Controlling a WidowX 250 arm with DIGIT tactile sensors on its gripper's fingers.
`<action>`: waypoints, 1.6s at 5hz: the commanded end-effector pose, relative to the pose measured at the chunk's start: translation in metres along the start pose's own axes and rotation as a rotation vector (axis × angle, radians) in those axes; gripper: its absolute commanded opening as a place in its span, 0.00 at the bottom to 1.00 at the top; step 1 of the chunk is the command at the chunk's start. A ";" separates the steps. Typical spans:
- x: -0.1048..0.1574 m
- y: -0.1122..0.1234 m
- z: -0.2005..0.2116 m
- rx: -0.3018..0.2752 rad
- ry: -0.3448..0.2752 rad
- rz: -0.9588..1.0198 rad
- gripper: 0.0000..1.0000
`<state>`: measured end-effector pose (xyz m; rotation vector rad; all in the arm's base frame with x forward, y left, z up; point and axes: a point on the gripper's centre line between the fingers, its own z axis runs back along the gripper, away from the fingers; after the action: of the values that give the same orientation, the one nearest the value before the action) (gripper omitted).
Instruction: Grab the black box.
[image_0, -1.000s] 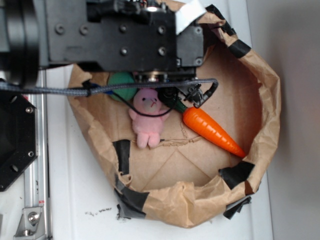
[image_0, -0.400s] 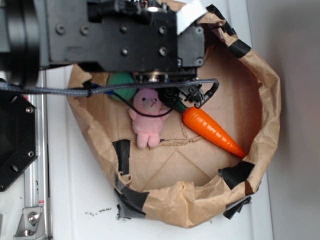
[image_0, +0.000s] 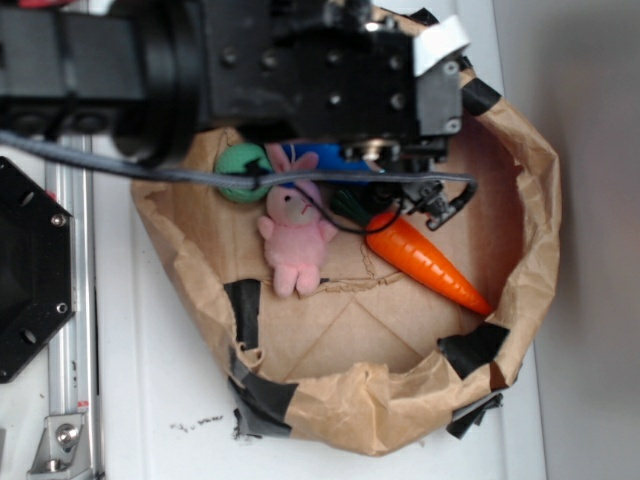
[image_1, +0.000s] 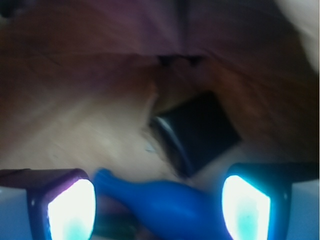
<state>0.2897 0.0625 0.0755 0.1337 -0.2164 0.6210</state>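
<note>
Your gripper (image_1: 159, 202) is spread wide, holding nothing, above a blue object (image_1: 165, 205). The black box (image_1: 197, 131) lies just beyond, against the paper bag's wall (image_1: 75, 90).

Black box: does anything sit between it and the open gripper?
Yes. In the wrist view a blue object lies across the gap between the gripper fingers, in front of the black box, which sits beyond it against the brown paper wall.

- The arm (image_0: 300, 70) covered the top of the paper bag (image_0: 520, 250).
- A pink bunny (image_0: 295, 240) lay inside, with the green ball (image_0: 238, 160) at its 10 o'clock.
- A carrot (image_0: 430, 265) pointed toward 4 o'clock.
- A blue thing (image_0: 335, 160) showed under the arm.
</note>
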 end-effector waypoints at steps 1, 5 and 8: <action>0.014 0.032 -0.001 -0.003 -0.059 -0.048 1.00; 0.014 0.050 -0.021 0.052 -0.091 -0.128 1.00; 0.038 0.043 -0.056 0.092 -0.088 -0.179 1.00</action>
<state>0.2956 0.1111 0.0257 0.2589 -0.2202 0.4293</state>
